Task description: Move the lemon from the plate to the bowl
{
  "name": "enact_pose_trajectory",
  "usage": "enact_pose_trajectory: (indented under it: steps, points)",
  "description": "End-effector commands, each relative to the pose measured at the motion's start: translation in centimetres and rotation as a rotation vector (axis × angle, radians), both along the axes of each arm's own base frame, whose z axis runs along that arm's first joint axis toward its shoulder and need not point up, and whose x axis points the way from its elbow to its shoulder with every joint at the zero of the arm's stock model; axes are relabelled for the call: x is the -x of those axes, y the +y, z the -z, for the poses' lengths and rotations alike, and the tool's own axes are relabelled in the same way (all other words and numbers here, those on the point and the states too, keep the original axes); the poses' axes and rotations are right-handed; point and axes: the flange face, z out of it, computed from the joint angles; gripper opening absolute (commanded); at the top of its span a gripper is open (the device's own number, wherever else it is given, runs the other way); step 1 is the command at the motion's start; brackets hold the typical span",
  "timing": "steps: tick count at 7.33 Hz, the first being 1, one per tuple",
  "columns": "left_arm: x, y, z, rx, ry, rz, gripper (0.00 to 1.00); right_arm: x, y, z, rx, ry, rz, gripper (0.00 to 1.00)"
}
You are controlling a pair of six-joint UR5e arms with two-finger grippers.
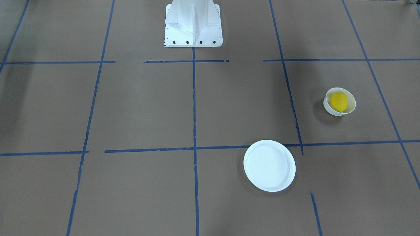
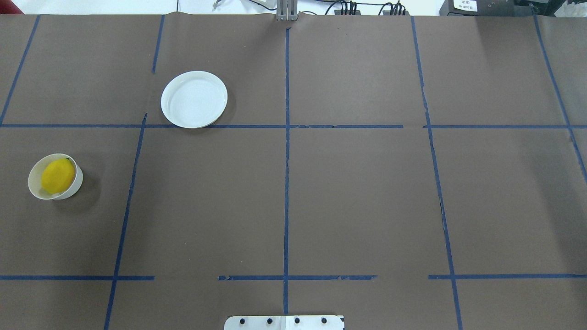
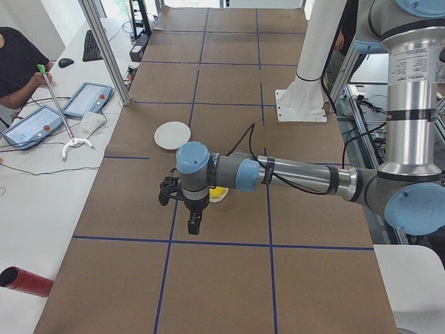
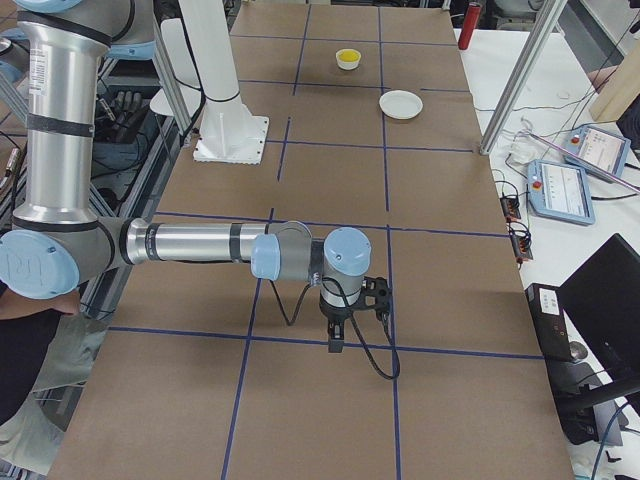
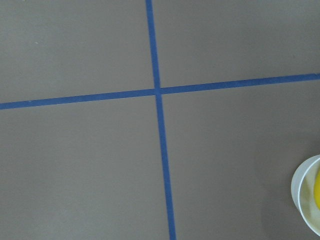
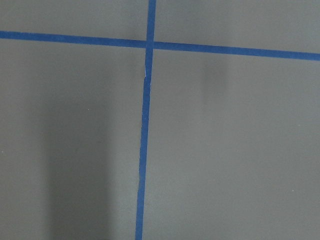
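Observation:
The yellow lemon (image 1: 338, 102) lies inside the small white bowl (image 1: 330, 109) on the robot's left side of the table; they also show in the overhead view, lemon (image 2: 58, 176) in bowl (image 2: 74, 187). The flat white plate (image 1: 269, 165) (image 2: 194, 99) is bare, farther out from the robot. The left gripper (image 3: 193, 224) hangs above the table beside the bowl, whose edge shows in the left wrist view (image 5: 301, 192). The right gripper (image 4: 336, 343) hangs over bare table, far from both dishes. I cannot tell whether either gripper is open or shut.
The brown table is marked with blue tape lines. The white robot base (image 1: 193, 24) stands at the robot's edge. A side bench holds tablets (image 3: 87, 99), and a red cylinder (image 3: 24, 282) lies there. A person sits at that bench.

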Motion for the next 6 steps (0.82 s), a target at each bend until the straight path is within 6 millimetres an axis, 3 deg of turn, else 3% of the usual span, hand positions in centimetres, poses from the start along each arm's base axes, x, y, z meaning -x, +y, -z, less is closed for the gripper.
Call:
enact_pose_trajectory:
  steps: [1,4,6]
  points:
    - [3.1,0.7,-0.6,0.015,0.0,0.033,1.0,0.0,0.0,0.0,0.0,0.0,0.0,1.0]
    - [2.4,2.6,-2.3,0.074,0.11,0.04,1.0,0.0,0.0,0.0,0.0,0.0,0.0,1.0]
    - [2.3,2.4,-1.6,0.059,0.116,0.042,1.0,0.0,0.0,0.0,0.0,0.0,0.0,1.0]
